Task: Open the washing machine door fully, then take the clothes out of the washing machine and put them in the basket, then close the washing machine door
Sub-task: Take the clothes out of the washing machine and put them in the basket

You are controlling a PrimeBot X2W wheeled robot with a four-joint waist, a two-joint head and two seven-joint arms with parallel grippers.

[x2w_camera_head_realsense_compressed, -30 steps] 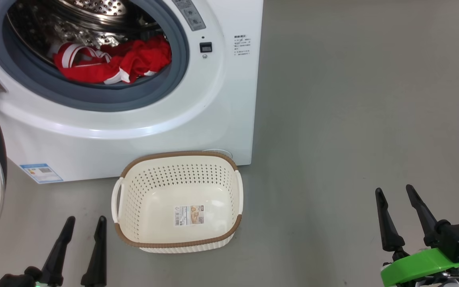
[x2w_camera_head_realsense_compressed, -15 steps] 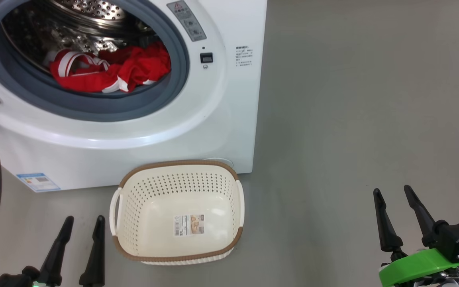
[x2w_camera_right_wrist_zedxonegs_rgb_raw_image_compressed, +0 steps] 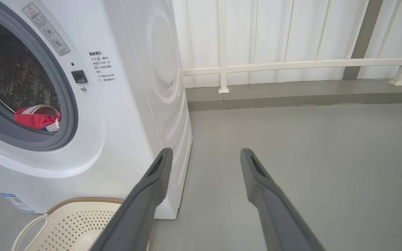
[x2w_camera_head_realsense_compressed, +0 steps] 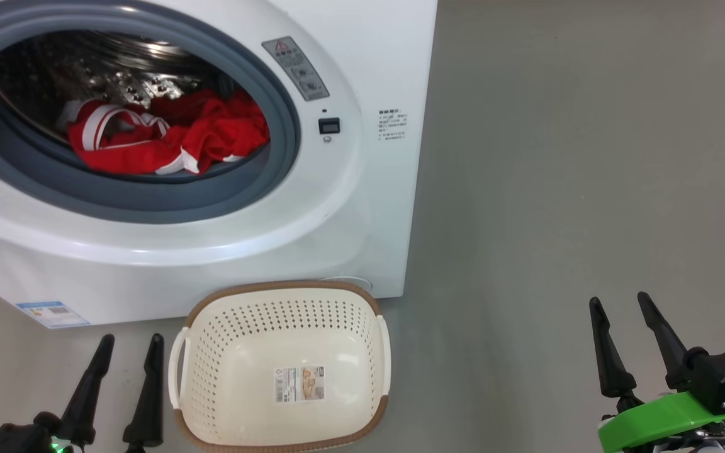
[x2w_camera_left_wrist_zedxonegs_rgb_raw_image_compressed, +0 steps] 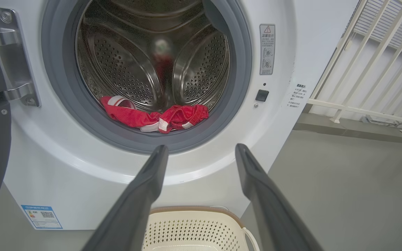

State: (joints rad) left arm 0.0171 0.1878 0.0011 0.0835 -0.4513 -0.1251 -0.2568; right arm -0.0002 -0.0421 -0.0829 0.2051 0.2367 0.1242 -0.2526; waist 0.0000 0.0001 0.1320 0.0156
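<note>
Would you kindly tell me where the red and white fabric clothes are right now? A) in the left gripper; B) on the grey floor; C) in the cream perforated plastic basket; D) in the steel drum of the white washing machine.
D: the red and white fabric clothes lie in the steel drum of the white front-loading washing machine, while the cream perforated plastic basket shows a bare floor.

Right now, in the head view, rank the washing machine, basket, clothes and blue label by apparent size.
1. washing machine
2. basket
3. clothes: farther off and partly hidden, so their place against the basket is unsure
4. blue label
</note>
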